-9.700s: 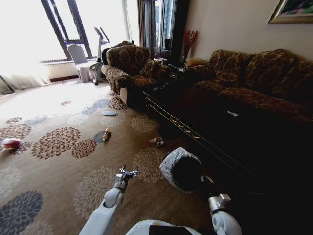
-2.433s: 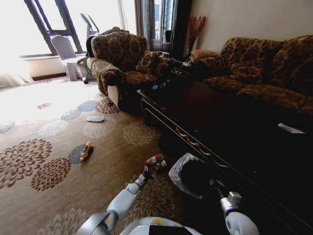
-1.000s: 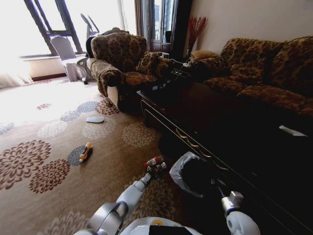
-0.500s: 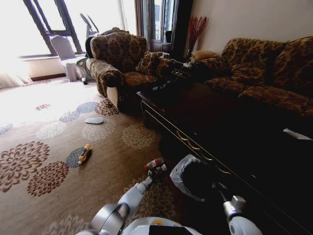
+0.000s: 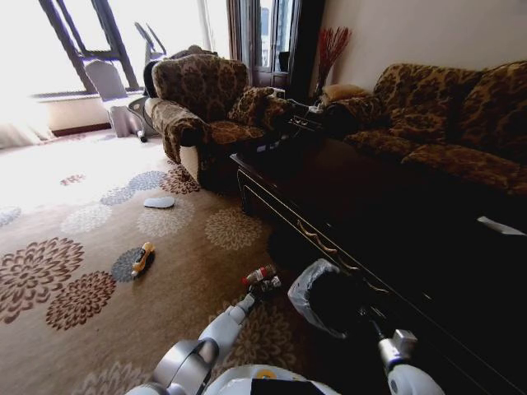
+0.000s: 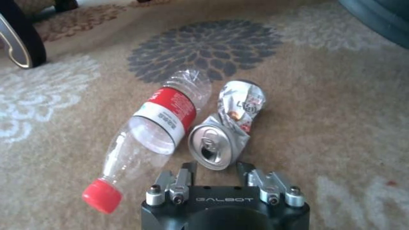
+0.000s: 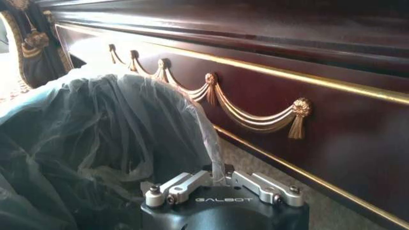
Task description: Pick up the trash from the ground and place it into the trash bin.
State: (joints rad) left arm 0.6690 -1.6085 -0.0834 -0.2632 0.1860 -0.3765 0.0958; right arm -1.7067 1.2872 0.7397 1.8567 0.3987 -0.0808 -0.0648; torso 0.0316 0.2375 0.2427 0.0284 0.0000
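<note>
The carpet [image 5: 74,329] is tan with large brown, grey and pale flower medallions. One dark wooden counter [image 5: 387,214] with gilt swag trim stands along its right side.

One trash bin [image 5: 325,298]: a round black bucket lined with a translucent grey-white bag that spills over the rim. It stands on the carpet against the counter front. The right end effector [image 7: 223,181] is clenched on the bag at the bin's rim, both fingers pinched together over the plastic edge.

Trash on the carpet, three items counted:
- One clear plastic bottle [image 6: 150,136], flattened, with a red-and-white label and a red cap. It lies on its side just left of the bin in the head view [image 5: 258,274].
- One crushed silver can [image 6: 227,127], dented and bent, its pull-tab end facing the wrist camera. It lies touching the bottle's side.
- One small orange-yellow bottle [image 5: 143,258], lying on a grey flower medallion well apart from the bin, toward the window.

The left end effector [image 6: 216,173] hangs low over the carpet directly before the can, its two fingers half open and closing, set to either side of the can's pull-tab end. Whether the fingers touch the can cannot be told.

One flat pale-blue slipper [image 5: 159,202] lies farther off, near the armchair [image 5: 206,107].
</note>
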